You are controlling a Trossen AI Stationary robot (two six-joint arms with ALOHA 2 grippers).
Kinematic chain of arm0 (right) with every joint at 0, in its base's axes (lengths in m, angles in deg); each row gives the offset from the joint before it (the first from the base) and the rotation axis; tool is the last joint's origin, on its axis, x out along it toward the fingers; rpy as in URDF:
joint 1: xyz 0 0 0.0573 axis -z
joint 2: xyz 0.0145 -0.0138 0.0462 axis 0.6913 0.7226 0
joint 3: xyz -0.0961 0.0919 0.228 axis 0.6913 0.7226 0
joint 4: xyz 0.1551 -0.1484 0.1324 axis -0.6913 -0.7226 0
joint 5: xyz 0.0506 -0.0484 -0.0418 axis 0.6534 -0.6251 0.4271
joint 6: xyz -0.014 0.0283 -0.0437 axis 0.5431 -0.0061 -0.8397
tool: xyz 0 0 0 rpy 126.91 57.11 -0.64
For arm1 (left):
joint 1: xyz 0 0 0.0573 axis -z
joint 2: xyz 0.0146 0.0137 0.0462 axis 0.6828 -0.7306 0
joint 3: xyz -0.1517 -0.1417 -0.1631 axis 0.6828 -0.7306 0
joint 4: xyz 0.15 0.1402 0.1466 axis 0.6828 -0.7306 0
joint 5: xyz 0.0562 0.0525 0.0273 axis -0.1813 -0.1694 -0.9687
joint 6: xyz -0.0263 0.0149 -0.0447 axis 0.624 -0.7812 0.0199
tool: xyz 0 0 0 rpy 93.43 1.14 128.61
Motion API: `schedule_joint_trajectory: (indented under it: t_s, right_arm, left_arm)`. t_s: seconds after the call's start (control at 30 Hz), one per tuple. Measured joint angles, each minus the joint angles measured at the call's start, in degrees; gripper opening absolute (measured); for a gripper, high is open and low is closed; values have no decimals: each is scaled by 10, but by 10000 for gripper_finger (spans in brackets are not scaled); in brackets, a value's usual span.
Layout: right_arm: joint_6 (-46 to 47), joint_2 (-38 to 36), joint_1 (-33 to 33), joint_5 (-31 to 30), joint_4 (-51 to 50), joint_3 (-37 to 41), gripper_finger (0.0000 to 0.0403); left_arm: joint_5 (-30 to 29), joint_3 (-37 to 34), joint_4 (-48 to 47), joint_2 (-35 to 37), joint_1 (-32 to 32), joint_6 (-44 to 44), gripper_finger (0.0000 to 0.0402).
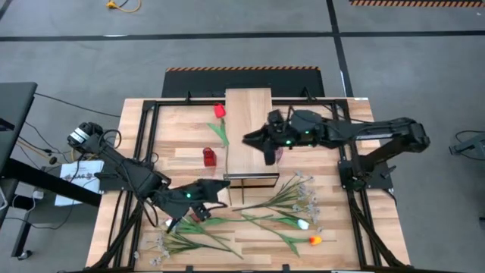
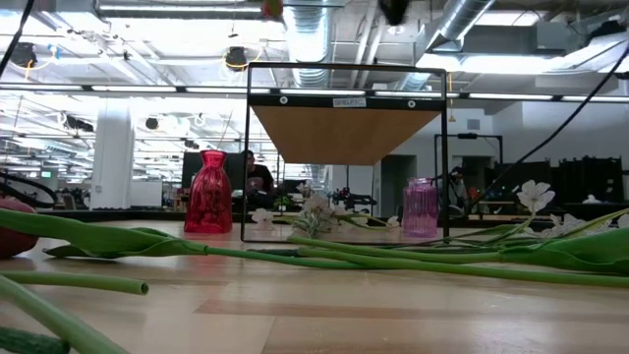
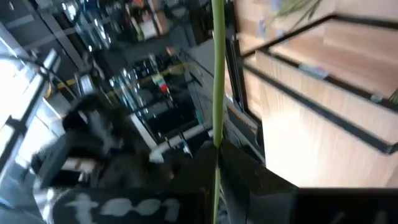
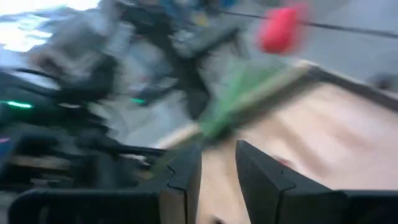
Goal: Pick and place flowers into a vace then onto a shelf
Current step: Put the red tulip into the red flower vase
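1. Along the near edge of the slatted wooden table [image 1: 182, 152] most of the flowers [image 1: 288, 208] lie flat on their long green stems: a leafy bunch [image 1: 189, 239] toward the near left corner, pale blossom sprays and a white tulip [image 1: 302, 224] near the middle, and a yellow-orange tulip [image 1: 315, 241] toward the near right.
2. Just behind the left bunch, the left gripper [image 1: 217, 191] hovers well above the table, by the near end of the shelf [image 1: 250, 136]. In its wrist view a green stem [image 3: 217, 93] runs up from between its fingers (pinched there, as far as the view shows).
3. A red vase [image 1: 210, 157] stands left of the shelf, and a pink vase [image 2: 420, 207] on its right side, partly under the right arm.
4. The right gripper [image 1: 258, 139] sits above the middle of the shelf, jaws slightly parted with nothing between them.
5. A red tulip [image 1: 220, 111] is held up in the left gripper, its bloom toward the shelf's far left side, its stem pointing toward the near edge.
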Motion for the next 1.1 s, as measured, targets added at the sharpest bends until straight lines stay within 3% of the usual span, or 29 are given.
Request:
schedule_joint_trajectory:
  t_s: [0.17, 0.3, 0.73, 1.1]
  right_arm:
    - [60, 51, 15, 83, 60, 0, 94]
    - [94, 72, 31, 103, 59, 1, 100]
    - [101, 86, 37, 158, 137, 0, 199]
    - [124, 86, 33, 174, 138, 0, 184]
  left_arm:
    - [8, 0, 1, 0, 13, -6, 0]
    - [4, 0, 1, 0, 18, -6, 0]
    - [4, 0, -1, 0, 18, -6, 0]
    - [4, 0, -4, 0, 18, -6, 0]
